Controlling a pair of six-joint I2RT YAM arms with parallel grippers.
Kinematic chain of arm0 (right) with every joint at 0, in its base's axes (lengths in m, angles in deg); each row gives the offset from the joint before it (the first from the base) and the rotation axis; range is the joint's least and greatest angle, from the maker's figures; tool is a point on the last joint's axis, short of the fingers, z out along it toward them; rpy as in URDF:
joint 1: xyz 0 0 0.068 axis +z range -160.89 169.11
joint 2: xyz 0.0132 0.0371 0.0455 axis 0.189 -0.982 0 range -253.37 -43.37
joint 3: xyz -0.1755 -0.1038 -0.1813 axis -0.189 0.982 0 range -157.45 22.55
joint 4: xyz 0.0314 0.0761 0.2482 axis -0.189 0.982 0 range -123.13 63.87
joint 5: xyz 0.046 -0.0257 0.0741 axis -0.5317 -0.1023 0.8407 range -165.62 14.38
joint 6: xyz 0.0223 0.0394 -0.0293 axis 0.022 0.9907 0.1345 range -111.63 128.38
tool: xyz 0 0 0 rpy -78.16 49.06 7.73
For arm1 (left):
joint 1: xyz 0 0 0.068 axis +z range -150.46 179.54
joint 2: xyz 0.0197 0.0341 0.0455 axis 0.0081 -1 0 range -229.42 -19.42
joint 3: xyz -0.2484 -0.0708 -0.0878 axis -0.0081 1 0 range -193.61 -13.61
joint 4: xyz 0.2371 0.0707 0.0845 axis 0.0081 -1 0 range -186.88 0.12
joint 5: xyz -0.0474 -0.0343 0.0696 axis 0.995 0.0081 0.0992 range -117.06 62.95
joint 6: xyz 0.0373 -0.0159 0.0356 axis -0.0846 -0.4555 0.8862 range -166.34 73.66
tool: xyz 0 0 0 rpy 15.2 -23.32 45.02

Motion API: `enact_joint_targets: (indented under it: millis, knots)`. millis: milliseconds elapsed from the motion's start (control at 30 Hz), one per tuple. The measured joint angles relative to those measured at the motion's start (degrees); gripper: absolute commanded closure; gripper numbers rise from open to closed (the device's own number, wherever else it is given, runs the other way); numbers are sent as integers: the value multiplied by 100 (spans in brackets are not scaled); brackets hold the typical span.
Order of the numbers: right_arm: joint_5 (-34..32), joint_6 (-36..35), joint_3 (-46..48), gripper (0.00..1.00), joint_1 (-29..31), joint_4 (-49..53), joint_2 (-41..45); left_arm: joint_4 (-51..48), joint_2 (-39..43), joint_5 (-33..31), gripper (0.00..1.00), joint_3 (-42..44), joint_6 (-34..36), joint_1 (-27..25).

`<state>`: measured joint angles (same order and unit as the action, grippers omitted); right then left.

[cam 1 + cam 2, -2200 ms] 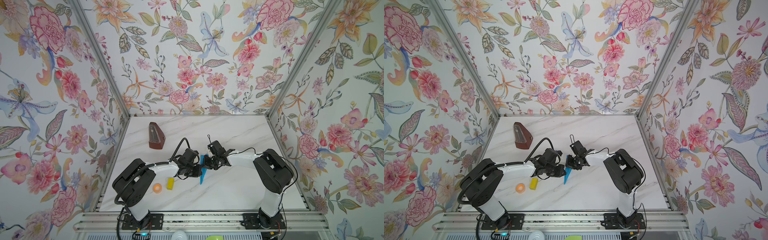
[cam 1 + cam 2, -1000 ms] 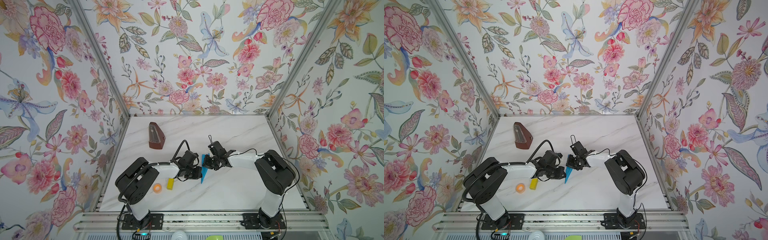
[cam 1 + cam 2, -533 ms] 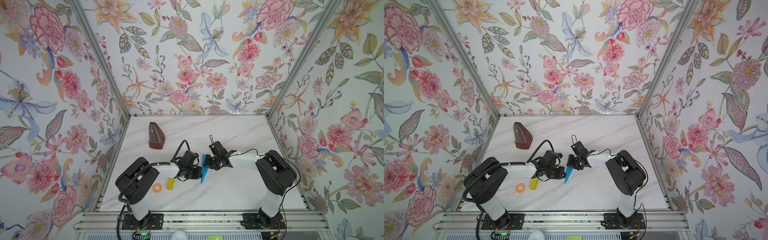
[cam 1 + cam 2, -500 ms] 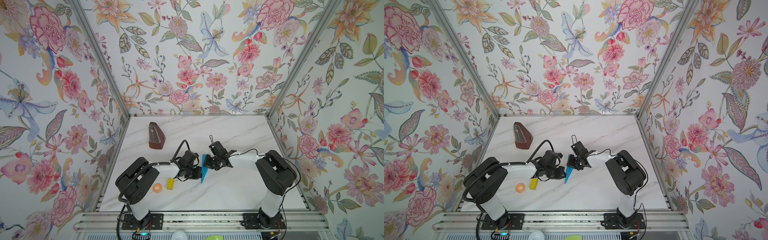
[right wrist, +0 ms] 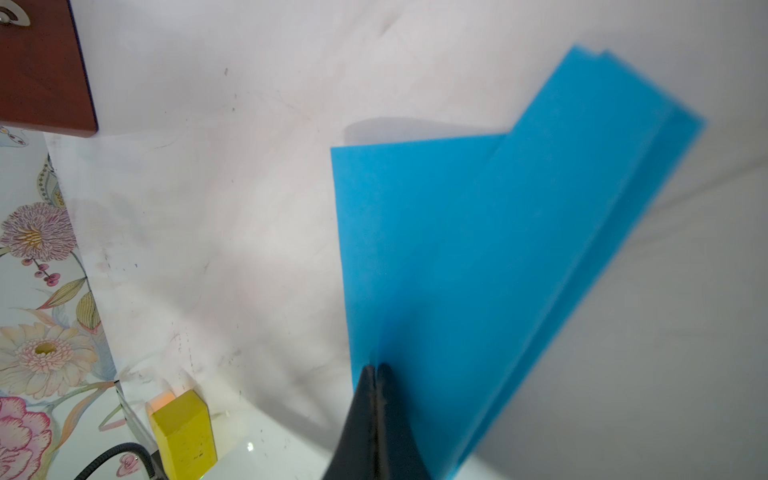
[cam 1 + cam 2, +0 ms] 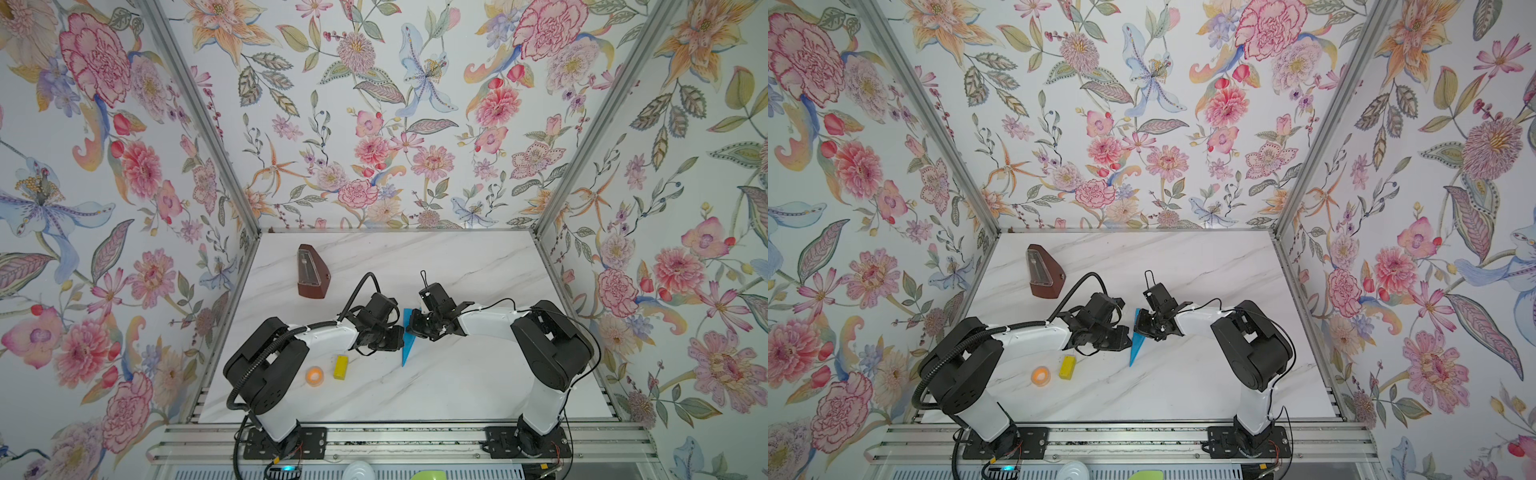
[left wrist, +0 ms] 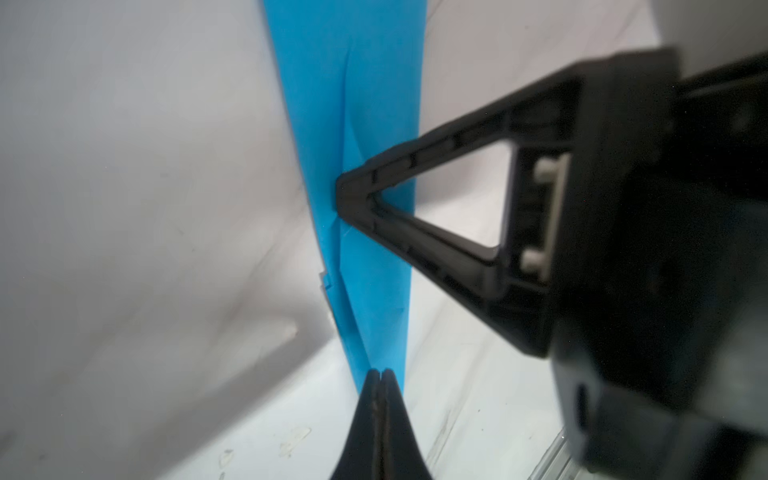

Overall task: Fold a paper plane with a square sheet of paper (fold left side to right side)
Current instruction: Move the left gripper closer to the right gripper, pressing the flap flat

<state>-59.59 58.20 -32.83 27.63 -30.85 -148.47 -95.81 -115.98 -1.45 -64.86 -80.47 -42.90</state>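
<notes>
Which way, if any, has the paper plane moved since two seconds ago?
No, not visibly: in a top view the paper plane keeps the same gap to the yellow block.

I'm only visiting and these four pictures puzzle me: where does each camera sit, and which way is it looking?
Top views: twin cameras high above the front, looking down at the table; both whole arms show.
Left wrist: on the left arm, looking along the shut left gripper at the paper plane; the right gripper shows too.
Right wrist: on the right arm, looking past the shut right gripper at the paper plane and yellow block.
Shared: all show the paper plane.
</notes>
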Motion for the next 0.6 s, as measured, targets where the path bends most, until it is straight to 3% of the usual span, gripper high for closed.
enact_joint_targets:
  millis: [600]
  knots:
    - [0, 17, 0, 100, -15, -4, 0, 518, -485, 251, 100, -133, -192, -39]
